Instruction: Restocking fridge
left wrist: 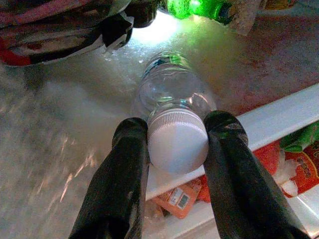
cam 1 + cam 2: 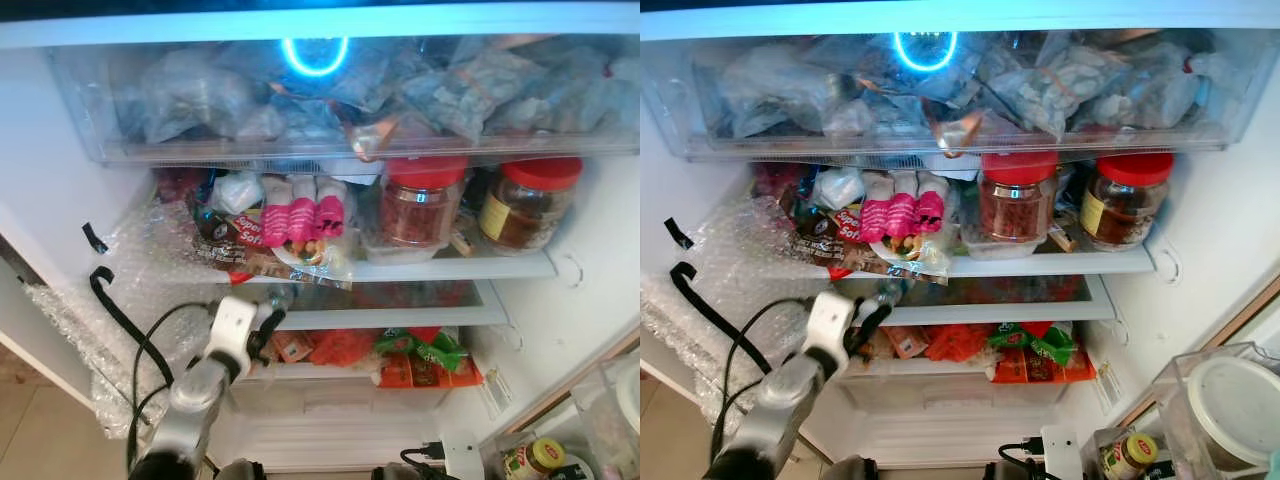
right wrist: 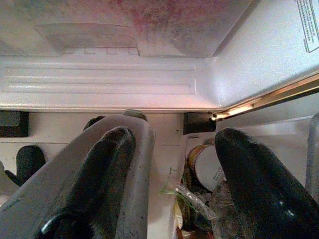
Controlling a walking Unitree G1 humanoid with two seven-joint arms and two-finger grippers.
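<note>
The left gripper (image 1: 177,144) has its fingers (image 1: 124,169) clamped on the white cap (image 1: 177,142) of a clear bottle (image 1: 172,89). The bottle lies on its side on the glass shelf (image 1: 279,119), long axis running straight away from the fingers into the fridge, base deepest. Beyond its base sit green packets (image 1: 199,7). The left arm is plainly the one at work; the right gripper (image 3: 174,149) hangs low near the fridge's foot, fingers parted, holding nothing.

Red-lidded jars on shelf: two (image 2: 421,200) (image 2: 527,201)
Clear water bottle: one (image 1: 172,94)
Yellow-lidded jar, lower right: one (image 2: 541,456)
Pink-wrapped packs: three (image 2: 302,215)
</note>
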